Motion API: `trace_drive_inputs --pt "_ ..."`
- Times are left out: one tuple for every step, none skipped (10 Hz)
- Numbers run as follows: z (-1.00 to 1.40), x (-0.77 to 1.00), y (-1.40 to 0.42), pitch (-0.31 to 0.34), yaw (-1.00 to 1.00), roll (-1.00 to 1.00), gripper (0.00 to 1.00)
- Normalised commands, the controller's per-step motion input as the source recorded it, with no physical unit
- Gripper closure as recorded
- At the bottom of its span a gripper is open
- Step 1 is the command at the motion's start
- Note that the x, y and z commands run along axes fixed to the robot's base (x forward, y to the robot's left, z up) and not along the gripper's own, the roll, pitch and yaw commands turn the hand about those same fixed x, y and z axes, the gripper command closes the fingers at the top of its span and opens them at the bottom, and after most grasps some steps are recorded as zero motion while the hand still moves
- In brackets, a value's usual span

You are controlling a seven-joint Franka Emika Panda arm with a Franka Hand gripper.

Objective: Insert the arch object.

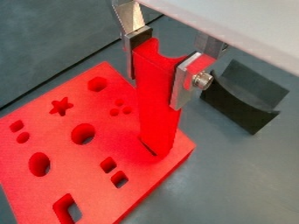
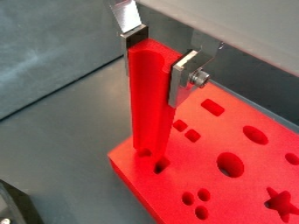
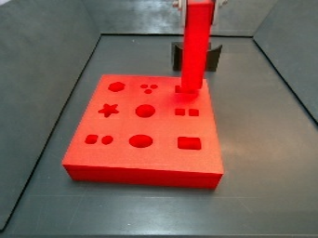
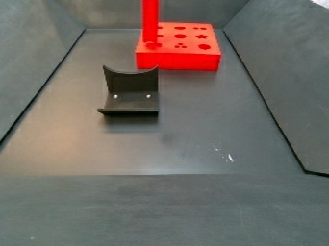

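The arch object, a long bright red bar [image 1: 158,109], stands upright in my gripper [image 1: 163,61], which is shut on its upper end in both wrist views, one silver finger [image 1: 187,83] on each side. The bar [image 2: 146,105] reaches down to the red holed board [image 2: 233,171] and meets it near one corner, beside a small hole. I cannot tell how deep its lower end sits. In both side views the bar [image 3: 195,46] [image 4: 149,19] rises from the board [image 3: 143,139] [image 4: 180,48] to the picture's top, and the gripper [image 2: 158,57] is cut off there.
A dark grey block with a curved notch [image 4: 129,91] stands on the dark floor, apart from the board. It also shows in a wrist view [image 1: 246,96] and behind the bar in a side view [image 3: 214,58]. Sloping grey walls enclose the floor.
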Motion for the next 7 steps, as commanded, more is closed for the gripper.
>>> trace_drive_inputs --pt "-0.37 -0.06 0.00 0.000 0.00 -0.05 1.00" --pt "-0.38 -0.01 0.00 0.000 0.00 -0.04 1.00" --pt "-0.40 0.00 0.00 0.000 0.00 0.00 1.00" --pt "-0.38 -0.10 0.05 0.000 0.00 0.00 1.00" --pt "-0.27 -0.24 0.09 0.000 -0.08 0.00 1.00" --pt "-0.22 -0.28 0.04 0.000 -0.09 -0.05 1.00" --pt "-0.22 -0.26 0.01 0.000 -0.07 -0.07 1.00"
